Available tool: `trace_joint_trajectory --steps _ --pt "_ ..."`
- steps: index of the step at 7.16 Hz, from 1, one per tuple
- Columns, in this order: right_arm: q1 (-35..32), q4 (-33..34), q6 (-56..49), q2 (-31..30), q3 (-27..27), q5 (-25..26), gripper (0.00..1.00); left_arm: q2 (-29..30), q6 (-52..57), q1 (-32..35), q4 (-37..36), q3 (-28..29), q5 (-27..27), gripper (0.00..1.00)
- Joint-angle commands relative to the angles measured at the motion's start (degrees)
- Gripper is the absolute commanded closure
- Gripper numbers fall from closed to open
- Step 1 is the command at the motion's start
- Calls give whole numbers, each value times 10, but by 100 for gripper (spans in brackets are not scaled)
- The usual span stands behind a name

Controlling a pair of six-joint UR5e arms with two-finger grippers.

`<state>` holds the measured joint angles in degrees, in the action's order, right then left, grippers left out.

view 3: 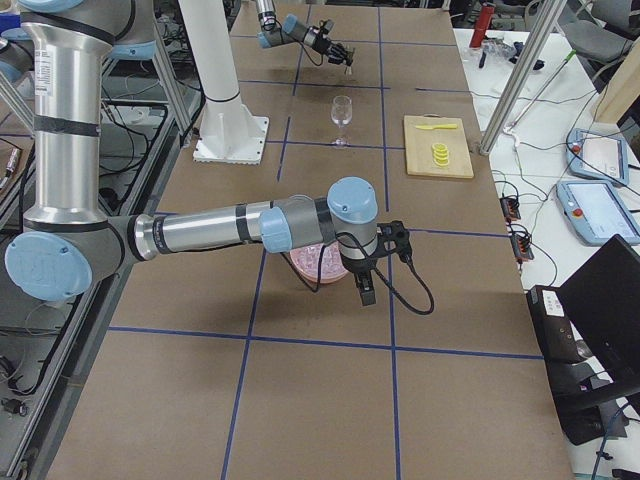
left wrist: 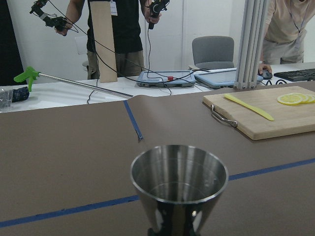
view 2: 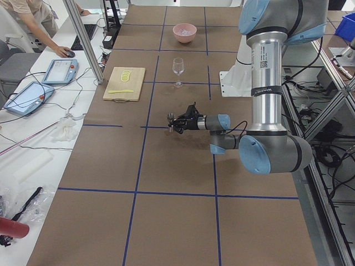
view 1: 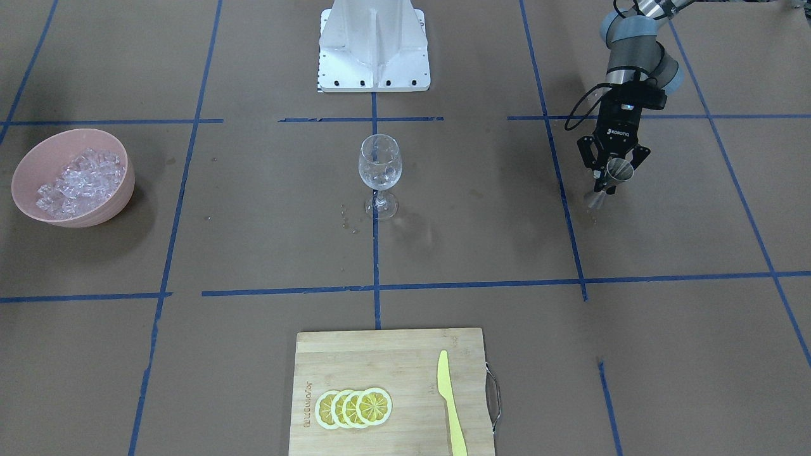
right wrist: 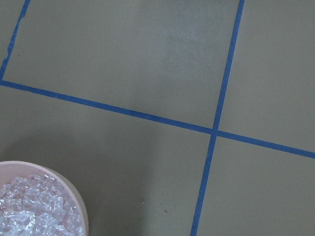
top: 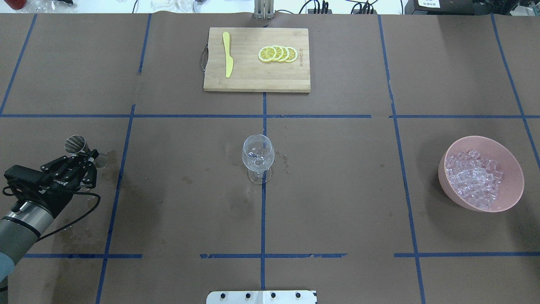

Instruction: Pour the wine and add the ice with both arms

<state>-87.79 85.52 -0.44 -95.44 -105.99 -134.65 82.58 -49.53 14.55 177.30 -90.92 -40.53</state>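
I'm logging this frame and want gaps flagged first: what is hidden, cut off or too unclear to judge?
- Right gripper: outside the overhead and front-facing views; seen only in exterior right, where its jaws cannot be read.
- Pink bowl: in exterior right, mostly behind the right arm.
- Jigger in the left gripper: reflections in the left wrist view hide any liquid.
- Wine glass: contents too small to tell in every view.
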Motion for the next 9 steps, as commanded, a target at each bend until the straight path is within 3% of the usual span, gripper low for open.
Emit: trace_joint_trajectory --steps 1,7,9 --pt "0 0 0 0 0 0 0 2 0 -4 -1 3 -2 100" --pt "0 0 0 0 0 0 0 3 0 -34 -2 11 -3 99" --pt "0 0 0 0 1 0 0 4 0 -43 -2 11 -3 89"
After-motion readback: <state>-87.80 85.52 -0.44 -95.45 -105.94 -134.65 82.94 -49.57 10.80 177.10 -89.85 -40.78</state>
